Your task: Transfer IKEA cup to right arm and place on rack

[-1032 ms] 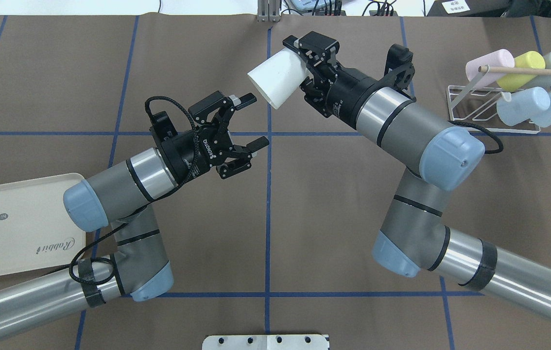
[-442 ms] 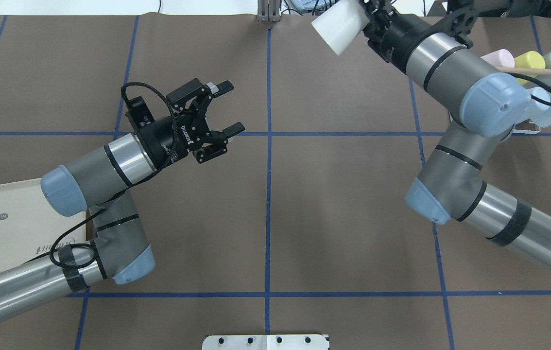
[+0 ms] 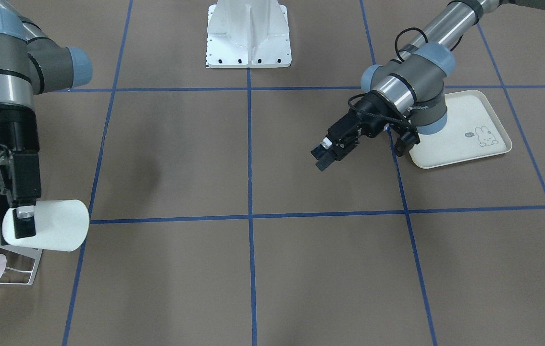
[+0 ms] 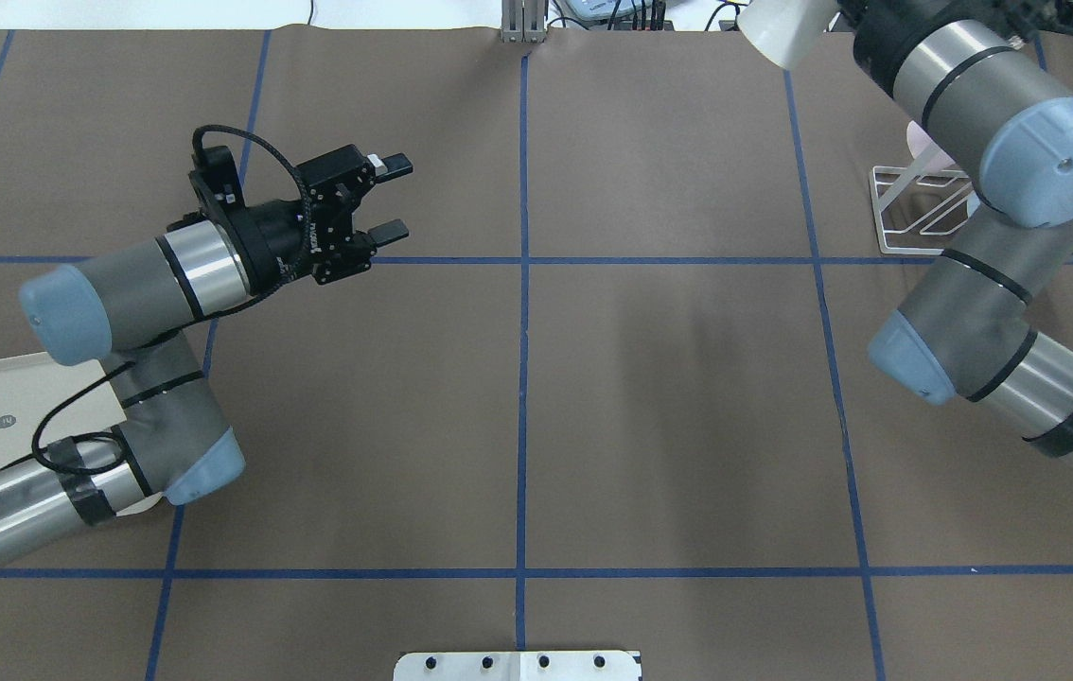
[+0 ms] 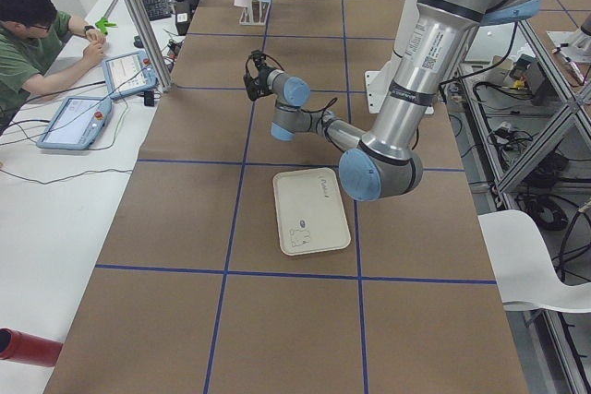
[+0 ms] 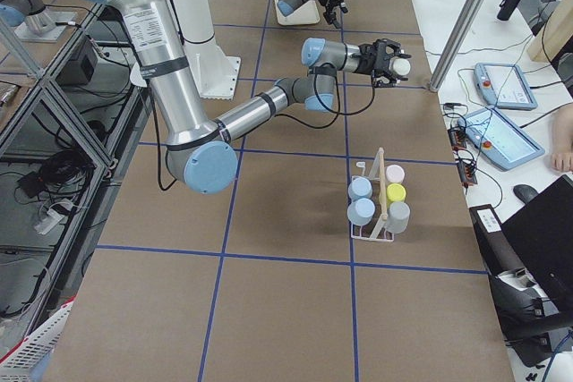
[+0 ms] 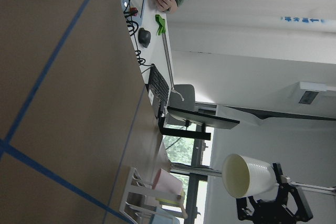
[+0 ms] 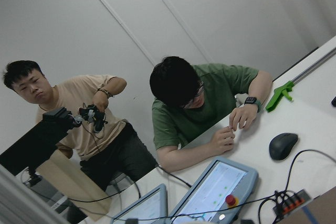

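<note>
1. The right arm (image 4: 972,76) carries the lone white cup (image 3: 56,225) aloft on its side. The cup's mouth is turned toward the left arm (image 4: 111,293). It hangs by the far right corner of the bench (image 4: 669,397), short of the rack (image 4: 915,213) and touching neither.
2. The right jaws are clamped across the cup's base end. One finger (image 3: 23,225) lies flat on the outer wall; the other is hidden behind the cup.
3. The left jaws stand wide apart with nothing between them, over the bench's left half near the tray (image 3: 464,115).
4. The cup looks like light, stiff plastic with a smooth, tapered wall, so it is probably slippery rather than fragile. A hold low on the body, as here, leaves the mouth free to drop over a prong. Too light a squeeze could let the taper slide out.
5. The count: two arms, one rack, one tray, one cup in transit. Five cups are already racked: two blue (image 6: 361,212), one pink (image 6: 394,173), one yellow (image 6: 396,192) and one grey (image 6: 399,215).
</note>
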Robot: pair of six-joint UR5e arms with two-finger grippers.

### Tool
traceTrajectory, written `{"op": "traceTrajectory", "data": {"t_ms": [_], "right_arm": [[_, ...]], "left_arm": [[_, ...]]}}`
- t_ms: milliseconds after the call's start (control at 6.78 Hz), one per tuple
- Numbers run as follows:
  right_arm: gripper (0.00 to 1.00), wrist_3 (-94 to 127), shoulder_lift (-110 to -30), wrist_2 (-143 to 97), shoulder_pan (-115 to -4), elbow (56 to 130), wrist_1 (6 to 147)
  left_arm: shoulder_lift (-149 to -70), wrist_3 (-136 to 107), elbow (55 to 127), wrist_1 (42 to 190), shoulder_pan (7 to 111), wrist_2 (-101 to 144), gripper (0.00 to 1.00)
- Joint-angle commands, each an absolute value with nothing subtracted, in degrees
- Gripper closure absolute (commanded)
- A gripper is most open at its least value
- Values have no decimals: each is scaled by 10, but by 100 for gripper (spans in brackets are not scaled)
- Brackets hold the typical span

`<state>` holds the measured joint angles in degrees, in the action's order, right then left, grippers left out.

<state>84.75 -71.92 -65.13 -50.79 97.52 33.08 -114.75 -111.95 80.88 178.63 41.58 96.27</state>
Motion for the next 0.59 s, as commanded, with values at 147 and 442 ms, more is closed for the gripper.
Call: {"op": "traceTrajectory", "data": {"t_ms": [147,442], "right_arm": [[100,703,-861,-536,-509,1023,364],[100,707,-911,-521,-485,1021,357]], "left_arm": [[-1090,-996,809,1717,494,1076,0],[-1085,-997,810,1717,494,1079,0]]}}
